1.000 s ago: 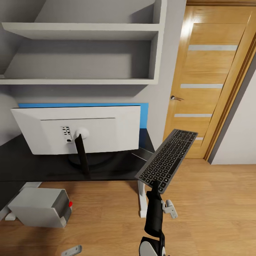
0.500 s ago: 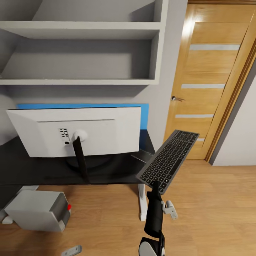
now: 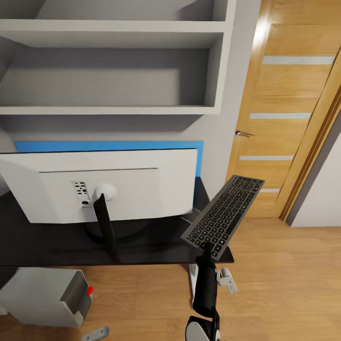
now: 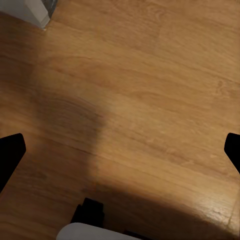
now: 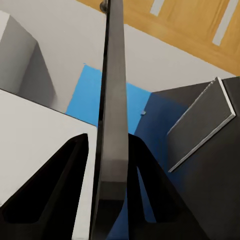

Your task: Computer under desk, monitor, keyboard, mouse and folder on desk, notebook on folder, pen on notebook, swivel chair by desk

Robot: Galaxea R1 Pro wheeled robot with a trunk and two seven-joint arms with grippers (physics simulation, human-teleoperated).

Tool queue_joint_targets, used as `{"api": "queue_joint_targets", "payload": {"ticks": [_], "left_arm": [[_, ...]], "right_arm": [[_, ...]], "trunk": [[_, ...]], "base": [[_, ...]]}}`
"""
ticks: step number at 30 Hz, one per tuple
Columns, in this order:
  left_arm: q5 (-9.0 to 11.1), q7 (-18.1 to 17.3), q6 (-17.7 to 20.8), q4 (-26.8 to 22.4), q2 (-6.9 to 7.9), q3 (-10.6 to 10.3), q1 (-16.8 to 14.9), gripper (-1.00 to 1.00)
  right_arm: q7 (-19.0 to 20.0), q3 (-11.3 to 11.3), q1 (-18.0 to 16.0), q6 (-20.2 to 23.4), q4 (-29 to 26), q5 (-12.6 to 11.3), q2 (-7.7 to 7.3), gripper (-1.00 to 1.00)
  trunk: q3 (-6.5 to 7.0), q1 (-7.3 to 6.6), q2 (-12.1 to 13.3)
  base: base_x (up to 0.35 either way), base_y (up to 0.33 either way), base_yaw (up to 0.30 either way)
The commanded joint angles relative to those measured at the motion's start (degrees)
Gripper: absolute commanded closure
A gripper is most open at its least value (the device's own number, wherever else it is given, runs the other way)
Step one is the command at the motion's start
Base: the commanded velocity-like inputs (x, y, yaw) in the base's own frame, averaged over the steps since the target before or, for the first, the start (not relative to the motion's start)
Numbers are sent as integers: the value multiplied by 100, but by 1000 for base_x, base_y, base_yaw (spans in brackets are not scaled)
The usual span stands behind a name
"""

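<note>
— Keyboard (image 3: 223,216): where is it?
— Held tilted in the air over the worktop's (image 3: 156,241) right end, just right of the monitor (image 3: 102,184). The right tool (image 3: 207,246) is clamped on its near edge; its fingers (image 5: 55,190) press both sides of the slab.
— And the left tool (image 4: 120,150)?
— Spread wide with nothing between its tips, above bare wood floor (image 4: 150,75).
— The computer (image 3: 45,296)?
— On the floor at the worktop's near edge.
</note>
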Motion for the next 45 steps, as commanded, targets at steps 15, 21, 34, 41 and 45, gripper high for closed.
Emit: {"api": "queue_joint_targets", "payload": {"ticks": [15, 21, 34, 41, 45], "left_arm": [[52, 44, 20, -10, 13, -16, -2, -100], [50, 44, 21, -10, 15, -15, -2, -100], [50, 49, 21, -10, 15, -15, -2, -100], [50, 52, 21, -10, 15, -14, -2, -100], [46, 36, 17, -12, 15, -17, -2, -100]], "right_arm": [[-74, 22, -6, 22, 82, 12, 2, 100], [-69, 9, -6, 254, 137, -434, -4, 100], [-48, 10, -6, 635, 152, -868, 12, 100], [-48, 11, -6, 638, 153, -878, 14, 100], [-44, 11, -6, 638, 153, -879, 10, 100]], "trunk": [[-6, 1, -4], [-6, 1, -4], [-6, 1, -4], [-6, 1, -4], [-6, 1, -4]], "base": [[12, 18, 0], [0, 0, 0], [0, 0, 0], [0, 0, 0], [0, 0, 0]]}}
